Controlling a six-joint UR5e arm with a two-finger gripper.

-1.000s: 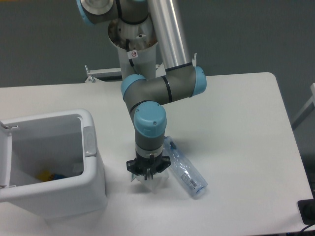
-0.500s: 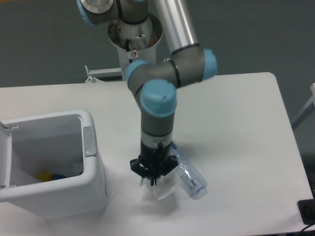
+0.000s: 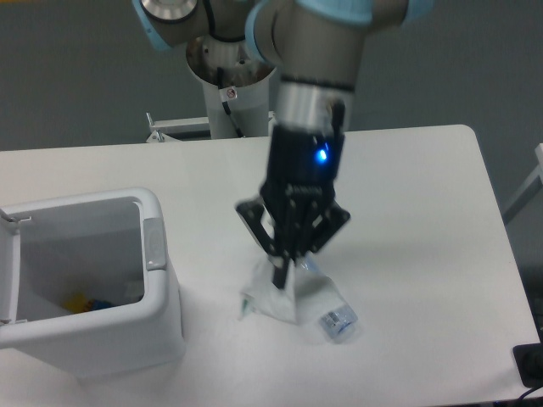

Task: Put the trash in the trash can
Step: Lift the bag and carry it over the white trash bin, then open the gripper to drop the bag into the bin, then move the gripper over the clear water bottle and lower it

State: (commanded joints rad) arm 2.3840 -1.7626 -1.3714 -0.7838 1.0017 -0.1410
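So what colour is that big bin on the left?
White, with a grey latch tab; the trash can shows in the fixed camera view.

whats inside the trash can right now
Inside the trash can, small yellow and blue bits lie on the bottom near the front. The near wall covers the rest of the floor.

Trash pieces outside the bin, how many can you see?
2. The wrinkly wrapper hangs pinched in the gripper above the table. The clear bottle lies on the table right behind it, partly hidden. The trash can holds more bits.
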